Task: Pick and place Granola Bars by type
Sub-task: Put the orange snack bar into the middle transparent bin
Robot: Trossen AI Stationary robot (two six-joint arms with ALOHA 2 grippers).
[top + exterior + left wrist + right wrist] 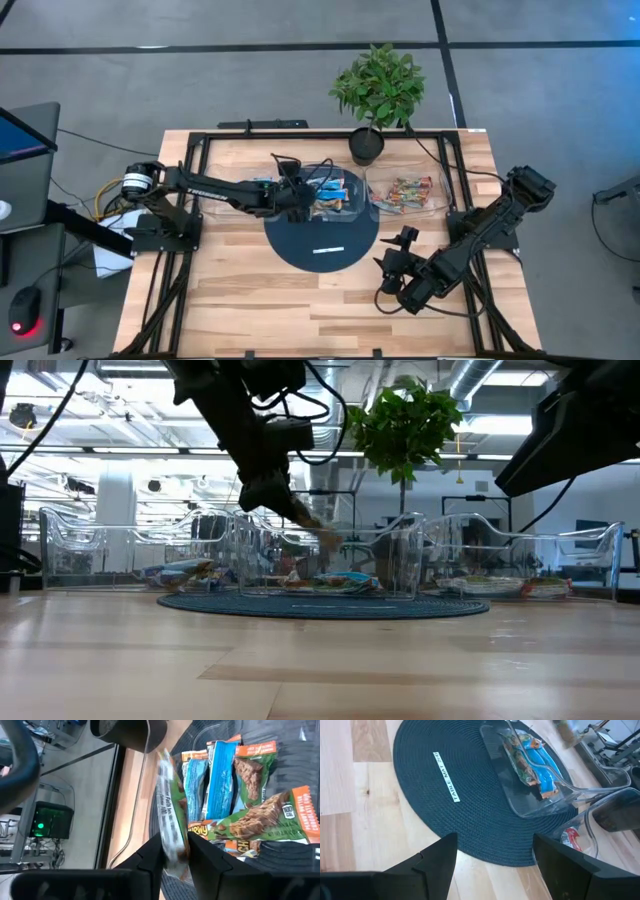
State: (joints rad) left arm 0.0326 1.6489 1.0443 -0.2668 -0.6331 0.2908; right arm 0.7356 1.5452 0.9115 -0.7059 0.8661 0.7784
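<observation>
The left gripper (175,857), mid-frame above the middle clear bin (345,213), pinches one green-wrapped granola bar (170,815) edgewise, likely to carry it to its type's bin, while the right gripper (492,862) waits lower right, fingers wide.

Tabletop (250,300): light wood planks, black frame rails along edges. Round dark woven mat (322,240) at centre, white label strip (328,250) on it. Middle clear bin (335,195) sits on mat's far part, wrapped bars inside. Left clear bin (240,190) and right clear bin (405,192) flank it directly on wood, in one row. Potted plant (378,95) at far edge, behind bins. Arm bases mounted at left and right sides.
</observation>
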